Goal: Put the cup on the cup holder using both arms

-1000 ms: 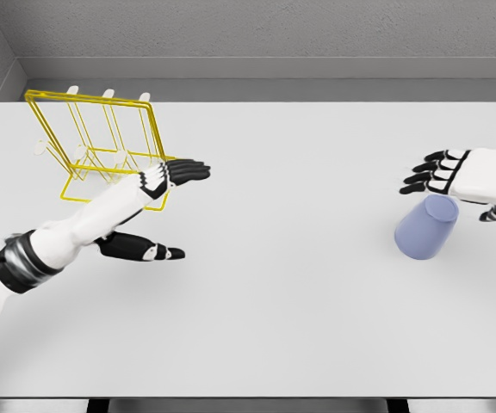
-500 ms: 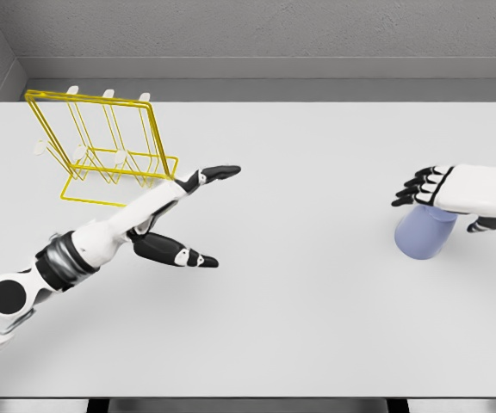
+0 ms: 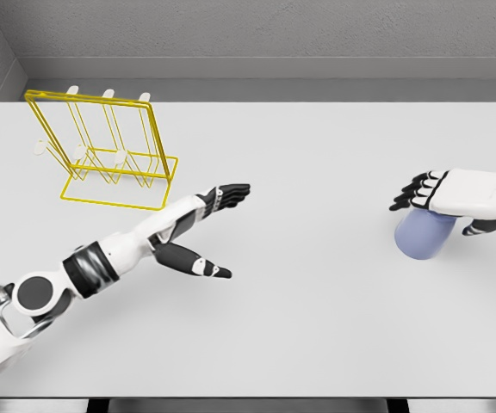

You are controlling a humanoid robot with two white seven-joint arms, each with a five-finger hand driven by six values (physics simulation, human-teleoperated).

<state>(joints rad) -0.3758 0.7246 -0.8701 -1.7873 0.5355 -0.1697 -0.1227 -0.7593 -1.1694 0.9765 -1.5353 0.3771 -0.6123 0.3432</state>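
A pale blue cup point(image 3: 422, 236) stands mouth-down on the white table point(image 3: 317, 327) at the right. My right hand point(image 3: 429, 196) lies across its top, fingers curled over the far side and thumb at the near right, but I cannot see a firm hold. The yellow wire cup holder point(image 3: 102, 155) with white pegs stands at the back left. My left hand point(image 3: 213, 225) reaches out over the table's middle, right of the holder, fingers spread and holding nothing.
A grey wall runs behind the table's far edge. The table's front edge crosses the bottom of the view.
The left arm has swung right and forward, away from the holder toward the middle. The right hand has lowered onto the cup's top and shifted slightly nearer.
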